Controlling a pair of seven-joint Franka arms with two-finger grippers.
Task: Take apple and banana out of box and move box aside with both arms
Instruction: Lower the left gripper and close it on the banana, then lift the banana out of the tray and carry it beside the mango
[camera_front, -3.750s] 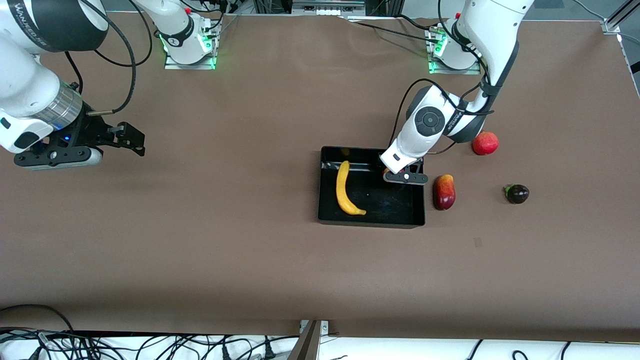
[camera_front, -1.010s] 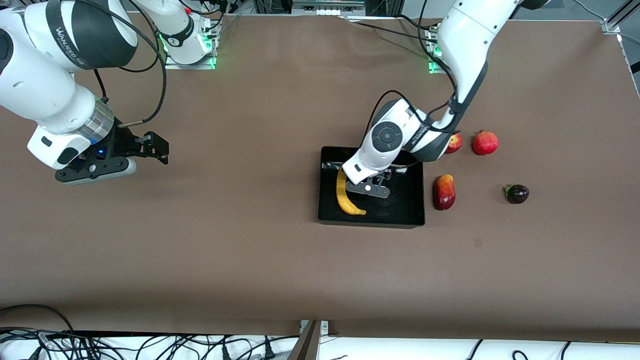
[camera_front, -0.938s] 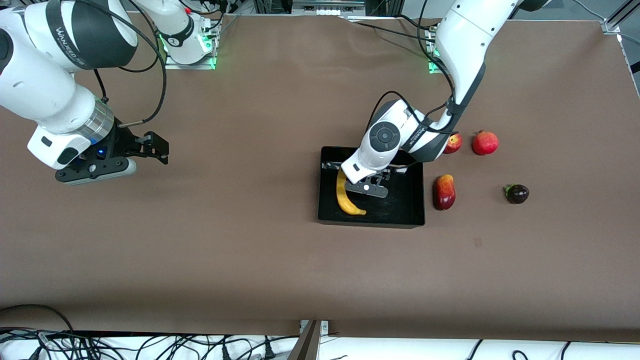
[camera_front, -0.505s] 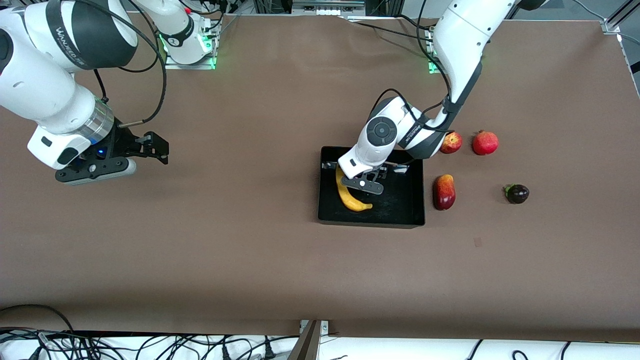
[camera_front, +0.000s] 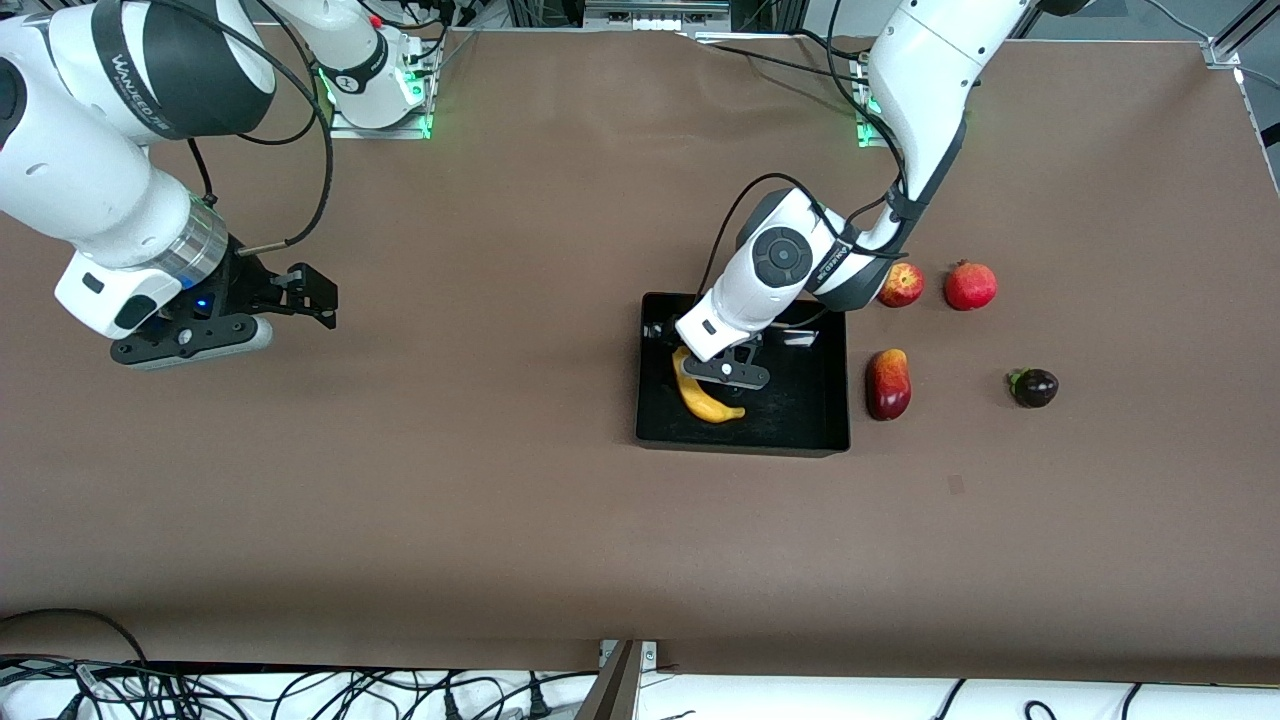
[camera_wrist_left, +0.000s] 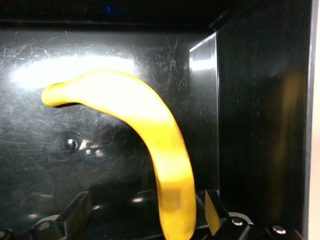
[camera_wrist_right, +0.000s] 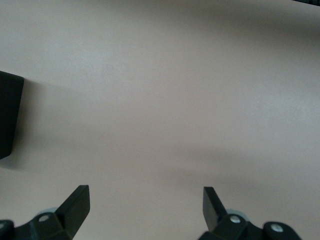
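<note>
Banana in black tray (camera_front: 800, 425) – nothing else.

Banana (camera_front: 703, 399) plain yellow. Tray (camera_front: 800, 425) glossy black. Apple (camera_front: 901, 285) red-yellow. Pomegranate (camera_front: 971, 285) red. Mango (camera_front: 888, 384) dark red, yellow streak. Small fruit (camera_front: 1034, 387) dark purple, green stem. Counter (camera_front: 500, 480) brown.

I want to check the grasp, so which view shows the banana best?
The left wrist view: the banana fills it, curving across the tray floor between the left gripper's open fingers. In the front view the banana is partly covered by that gripper. The right wrist view shows mostly table.
</note>
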